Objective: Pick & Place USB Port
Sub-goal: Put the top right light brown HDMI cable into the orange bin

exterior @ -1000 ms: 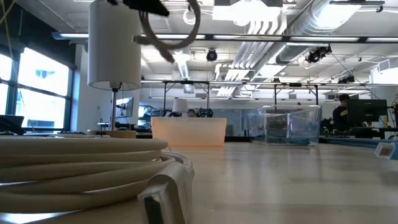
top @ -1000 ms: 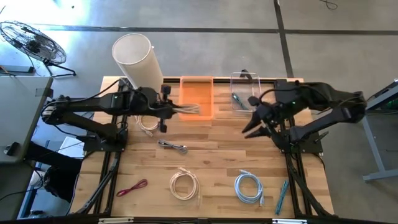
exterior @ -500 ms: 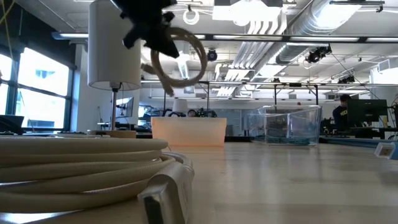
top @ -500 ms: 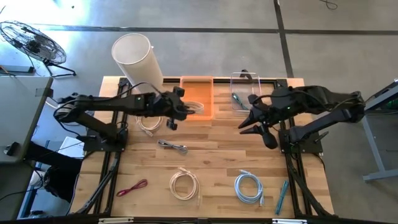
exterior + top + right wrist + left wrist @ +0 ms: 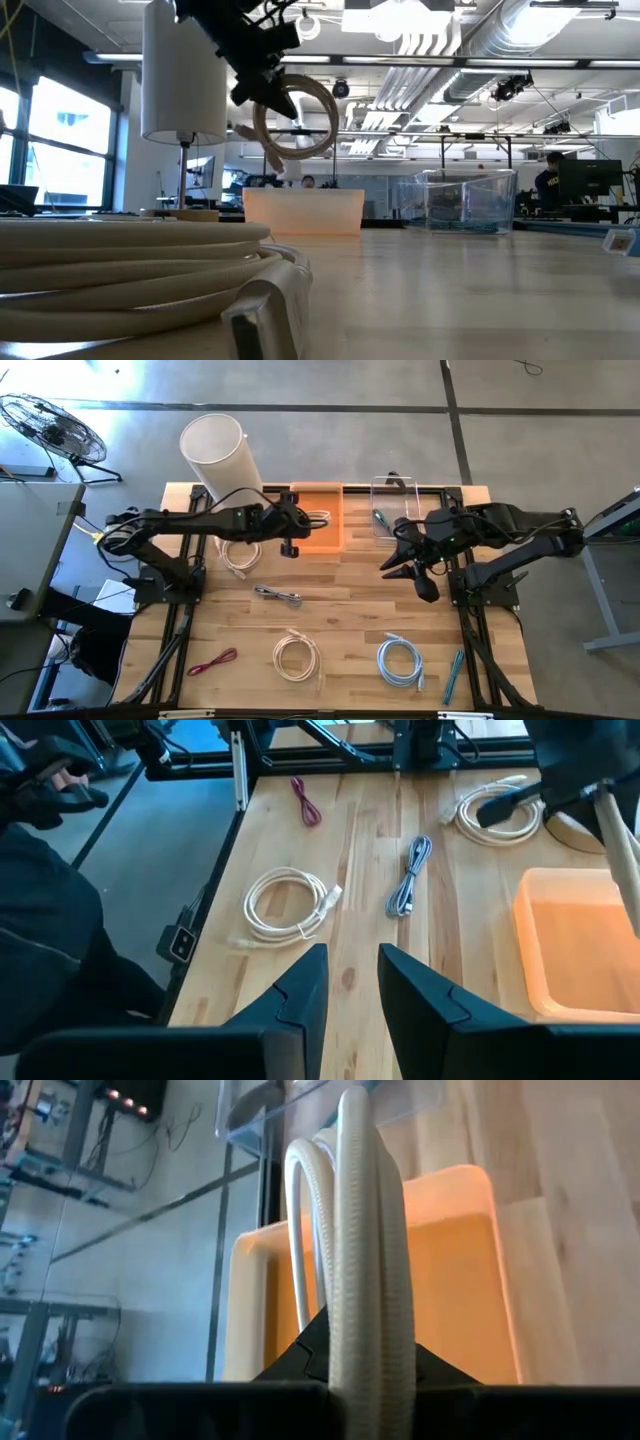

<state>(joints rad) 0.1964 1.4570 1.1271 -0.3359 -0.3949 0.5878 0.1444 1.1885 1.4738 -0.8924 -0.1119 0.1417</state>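
Aloft: cable coil over orange bin

White cable coil (image 5: 314, 518) hangs at upper centre above the orange bin (image 5: 316, 540), clamped in the left gripper (image 5: 297, 520). Right gripper (image 5: 398, 559), centre-right over the worktop (image 5: 340, 620), stands slightly parted and empty.

Bright, even light; blurred low foreground.

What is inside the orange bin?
The orange bin looks empty in the left wrist view. The left gripper holds a white cable coil above it, covering part of the floor. The near wall blocks the low view.
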